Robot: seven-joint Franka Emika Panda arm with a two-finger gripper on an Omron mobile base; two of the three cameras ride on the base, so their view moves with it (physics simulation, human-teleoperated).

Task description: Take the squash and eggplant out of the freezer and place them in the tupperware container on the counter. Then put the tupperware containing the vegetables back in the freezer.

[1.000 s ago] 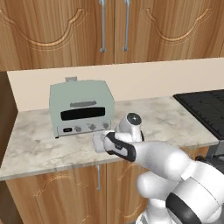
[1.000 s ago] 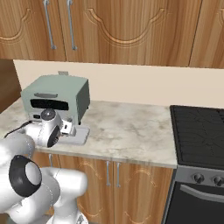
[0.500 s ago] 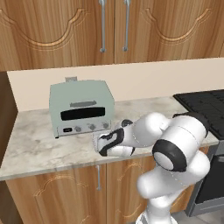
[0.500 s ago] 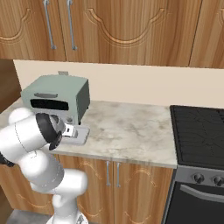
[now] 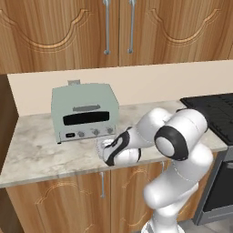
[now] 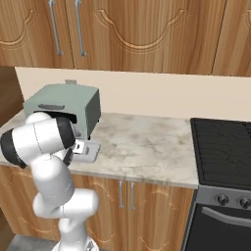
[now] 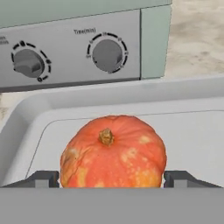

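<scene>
Swung lower, arm (image 5: 177, 136); jaws apart flanking squash (image 7: 113, 151) in tupperware container (image 7: 197, 118).

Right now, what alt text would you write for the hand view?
An orange squash sits in a pale grey container, between the two dark fingertips of an open gripper. Behind the container stands a mint-green toaster oven with two dials, on a beige marbled counter.
</scene>
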